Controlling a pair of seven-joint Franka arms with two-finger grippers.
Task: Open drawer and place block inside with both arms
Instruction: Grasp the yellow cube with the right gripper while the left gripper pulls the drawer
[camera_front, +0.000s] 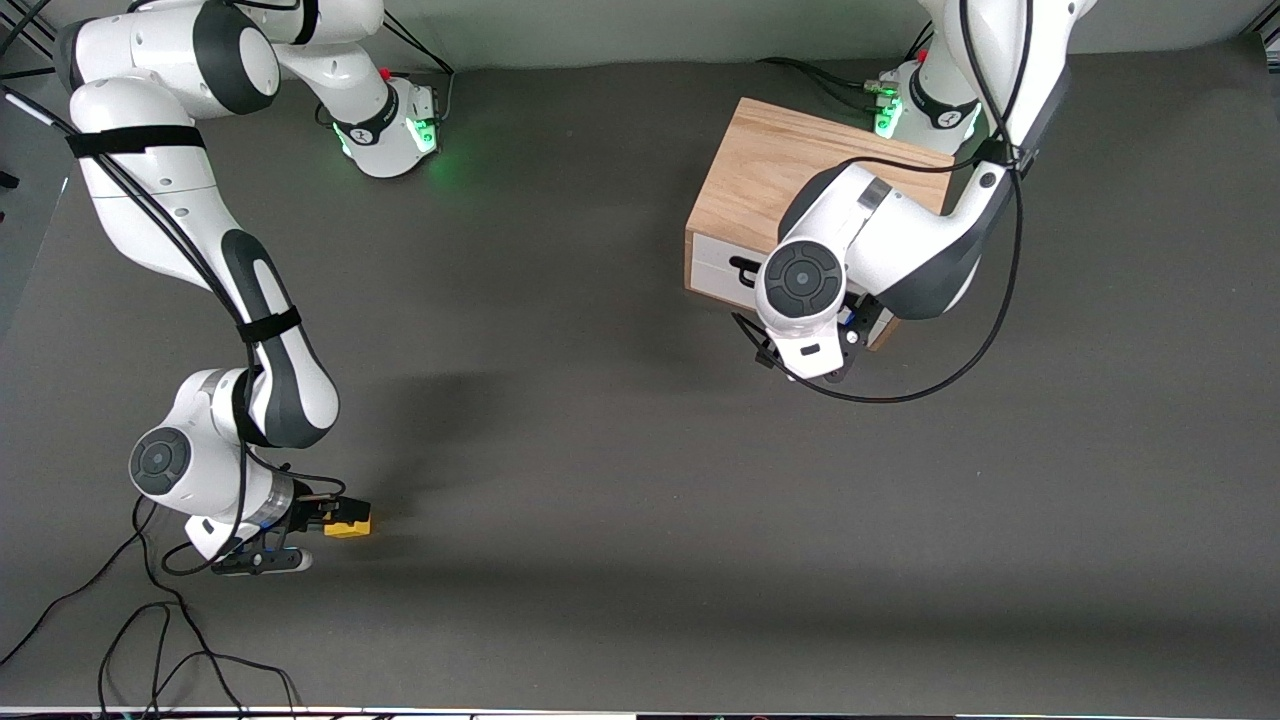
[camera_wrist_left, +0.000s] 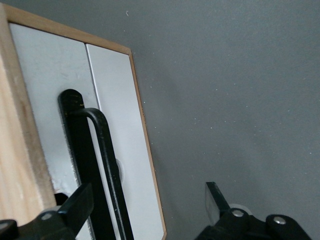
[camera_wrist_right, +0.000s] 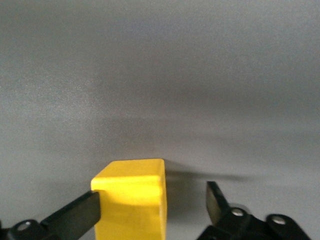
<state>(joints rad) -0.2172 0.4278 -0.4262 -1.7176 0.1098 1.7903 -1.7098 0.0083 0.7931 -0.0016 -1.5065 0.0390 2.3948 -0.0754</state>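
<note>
**Two grippers at their marks, neither grip made**

Both my arms are placed for the opening step, as I read it. My left gripper (camera_front: 812, 352) sits just in front of the drawer (camera_wrist_left: 60, 95), jaws spread wide; in the left wrist view one finger is beside the black handle (camera_wrist_left: 102, 165) and the other stands well off over the table (camera_front: 600, 450). The drawer looks closed, its white front flush in the oak box (camera_front: 770, 165).

My right gripper (camera_wrist_right: 152, 205) is down at the right arm's end of the table, close to the front camera, jaws open around the yellow block (camera_wrist_right: 131, 197). One finger is touching or nearly touching it, and the other is clear of its side. The block rests on the table.

Next, I judge, the left must bring the handle between its fingers, close and pull straight out. The right must close squarely on the block before lifting.
</note>
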